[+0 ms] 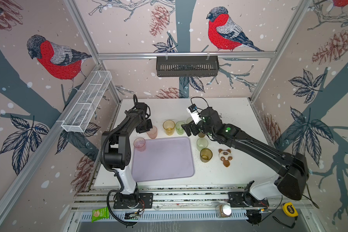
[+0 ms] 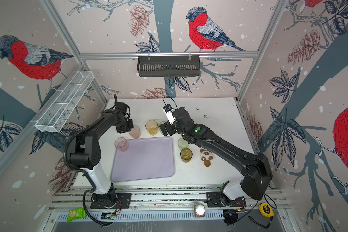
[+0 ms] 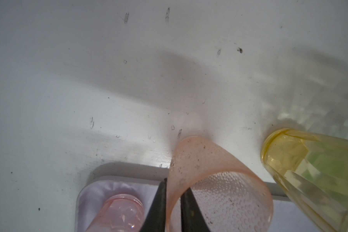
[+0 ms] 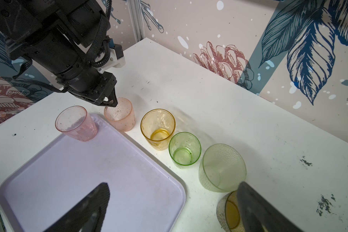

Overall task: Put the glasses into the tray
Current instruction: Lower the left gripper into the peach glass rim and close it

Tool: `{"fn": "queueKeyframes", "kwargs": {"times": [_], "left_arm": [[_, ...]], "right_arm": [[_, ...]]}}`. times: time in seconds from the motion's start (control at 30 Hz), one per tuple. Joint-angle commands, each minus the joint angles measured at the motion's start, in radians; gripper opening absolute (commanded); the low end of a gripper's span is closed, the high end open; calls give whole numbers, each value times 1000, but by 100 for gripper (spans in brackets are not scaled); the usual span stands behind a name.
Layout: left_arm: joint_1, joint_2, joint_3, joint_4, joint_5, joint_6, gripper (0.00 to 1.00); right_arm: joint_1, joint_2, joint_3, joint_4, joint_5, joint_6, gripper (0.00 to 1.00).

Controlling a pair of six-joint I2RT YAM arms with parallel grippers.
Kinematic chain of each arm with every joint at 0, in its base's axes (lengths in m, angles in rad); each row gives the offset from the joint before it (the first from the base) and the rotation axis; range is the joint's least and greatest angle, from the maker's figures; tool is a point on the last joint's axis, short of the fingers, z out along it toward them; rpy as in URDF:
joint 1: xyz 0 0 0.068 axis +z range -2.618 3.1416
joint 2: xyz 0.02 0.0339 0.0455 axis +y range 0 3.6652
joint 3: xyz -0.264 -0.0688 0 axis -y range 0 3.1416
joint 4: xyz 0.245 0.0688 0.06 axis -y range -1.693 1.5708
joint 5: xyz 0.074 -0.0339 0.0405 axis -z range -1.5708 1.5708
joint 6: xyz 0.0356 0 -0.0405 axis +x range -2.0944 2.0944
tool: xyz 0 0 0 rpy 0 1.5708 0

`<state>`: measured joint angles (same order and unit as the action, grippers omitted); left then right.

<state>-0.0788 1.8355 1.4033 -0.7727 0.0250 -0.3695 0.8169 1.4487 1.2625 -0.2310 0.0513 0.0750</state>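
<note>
My left gripper (image 3: 176,183) is closing on the wall of a dimpled pink glass (image 3: 209,166), one finger inside the rim and one outside. That glass (image 1: 152,132) stands on the table just behind the lavender tray (image 1: 165,160). A second pink glass (image 1: 139,143) stands in the tray's back left corner. Right of them an amber glass (image 4: 158,128), a green glass (image 4: 184,149), a frosted pale glass (image 4: 222,168) and a brown-olive glass (image 4: 227,211) stand on the table. My right gripper (image 4: 173,183) hangs open above the tray's back right corner, holding nothing.
A pale green glass (image 1: 202,143), an olive glass (image 1: 206,155) and a panda toy (image 1: 225,156) sit right of the tray. A wire mesh basket (image 1: 86,102) and a black slotted basket (image 1: 187,66) hang on the walls. A lidded jar (image 1: 224,210) and a tape measure (image 1: 289,209) lie at the front.
</note>
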Motion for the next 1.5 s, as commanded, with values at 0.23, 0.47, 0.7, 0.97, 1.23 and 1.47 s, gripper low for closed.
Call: {"fn": "queueKeyframes", "kwargs": {"times": [0.23,0.47,0.7,0.97,1.23,1.47], "left_arm": [[-4,6,11,-17,-7,-6,11],[-6,10,24,-24,-11,-7,9],[-10,16,38,-35,-16,-10,6],[-16,10,55,-55,-32,-12,2],[-19,-26,69,-87,-50,-17,1],[-22,-82,69,-124,-56,-16,0]], "right_arm": [[-9,-7,-2,18,-19,-11,100],[-15,-8,-5,19,-24,-12,100],[-23,-13,-10,24,-29,-14,100],[-30,-17,-14,28,-37,-14,100],[-30,-21,-14,28,-46,-15,100],[-28,-23,-13,31,-52,-10,100]]}}
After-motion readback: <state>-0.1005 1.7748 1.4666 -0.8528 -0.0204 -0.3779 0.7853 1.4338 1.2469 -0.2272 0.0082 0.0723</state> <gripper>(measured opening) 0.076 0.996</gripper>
